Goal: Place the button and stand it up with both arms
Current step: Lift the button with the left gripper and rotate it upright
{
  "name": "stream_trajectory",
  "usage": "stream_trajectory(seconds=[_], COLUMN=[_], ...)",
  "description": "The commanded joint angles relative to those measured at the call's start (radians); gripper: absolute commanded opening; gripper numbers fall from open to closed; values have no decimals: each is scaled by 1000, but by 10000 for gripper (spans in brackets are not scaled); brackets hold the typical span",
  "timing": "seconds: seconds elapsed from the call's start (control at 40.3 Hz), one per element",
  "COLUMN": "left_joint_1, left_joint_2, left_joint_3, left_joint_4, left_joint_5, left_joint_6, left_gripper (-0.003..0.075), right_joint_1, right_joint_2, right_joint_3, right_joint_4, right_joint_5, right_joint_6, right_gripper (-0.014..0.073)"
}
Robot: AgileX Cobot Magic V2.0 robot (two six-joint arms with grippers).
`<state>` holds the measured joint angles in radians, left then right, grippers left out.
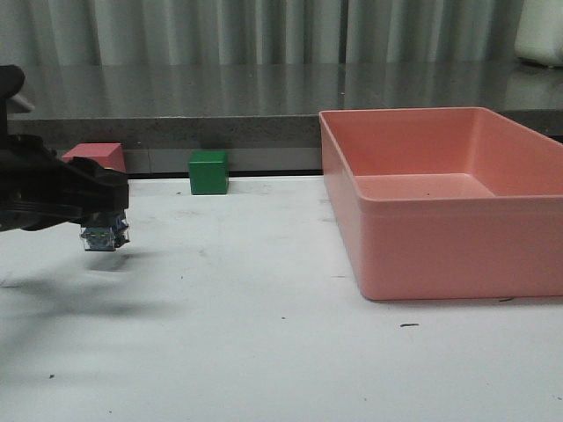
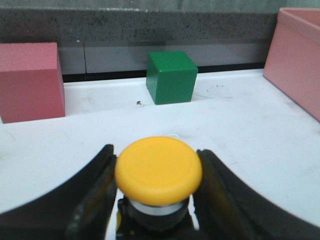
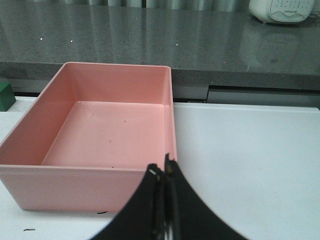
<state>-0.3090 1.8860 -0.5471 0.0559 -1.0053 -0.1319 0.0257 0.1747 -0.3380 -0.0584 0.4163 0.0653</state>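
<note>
The left pincer (image 2: 157,200) clamps the button (image 2: 158,170) upright above the surface (image 1: 264,308), seemingly for standing. The right pincer (image 3: 164,172) hangs closed, empty.

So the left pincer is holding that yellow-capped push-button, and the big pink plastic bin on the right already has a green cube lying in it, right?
Not quite. The left pincer does hold the yellow-capped push-button, but the big pink plastic bin holds no cube: the right wrist view shows its floor bare. The green cube stands on the white table by the back ledge, left of the bin, as the front view shows.
</note>
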Motion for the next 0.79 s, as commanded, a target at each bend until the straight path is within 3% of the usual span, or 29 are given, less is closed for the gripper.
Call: stream_trajectory(seconds=[0.0,0.298,0.546,0.621,0.77], left_joint_1=[1,1,1,1,1], left_joint_2=[-23,28,53,53,51], left_joint_3=[-18,-9,48,68,68], left_joint_4=[-4,-4,-4,-4,-4], left_joint_5=[-109,-131,-292,-363,-363], left_joint_6=[33,35,35,39,39], left_gripper=[167,171,175,204,337], right_joint_1=[-4,-4,-4,-4,-4], right_joint_2=[8,8,8,8,8], right_joint_3=[-26,-26,-26,-26,-26], right_joint_4=[-16,-16,-16,-16,-16], right_joint_5=[-86,-86,-86,-86,-86], right_joint_6=[-10,-10,-10,-10,-10], right_gripper=[-62,-62,-62,-62,-62])
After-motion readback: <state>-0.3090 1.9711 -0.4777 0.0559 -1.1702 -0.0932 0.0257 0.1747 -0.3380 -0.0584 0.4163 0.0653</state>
